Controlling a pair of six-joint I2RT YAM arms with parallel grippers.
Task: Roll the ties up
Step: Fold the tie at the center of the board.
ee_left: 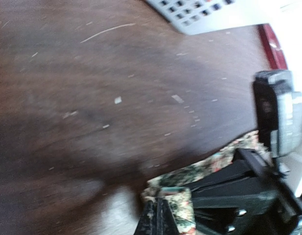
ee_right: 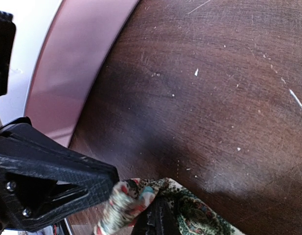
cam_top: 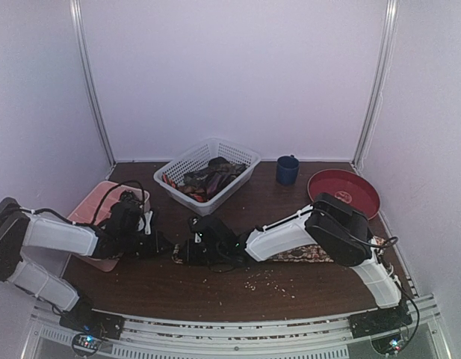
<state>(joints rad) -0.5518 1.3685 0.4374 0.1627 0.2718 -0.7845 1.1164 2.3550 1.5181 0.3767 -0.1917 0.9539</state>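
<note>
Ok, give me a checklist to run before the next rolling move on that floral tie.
1. Left fingers shut on the end of the floral tie: ok.
2. Right fingers shut on the same end: ok.
3. Neat first turn formed: cannot tell, fabric is bunched between the fingers.
4. Rest of tie free to feed: cannot tell, the right arm covers part of it.
5. Basket and pink tray apart from the tie: ok.

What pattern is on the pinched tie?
The tie is floral: cream, green, red. Best seen from right wrist.
</note>
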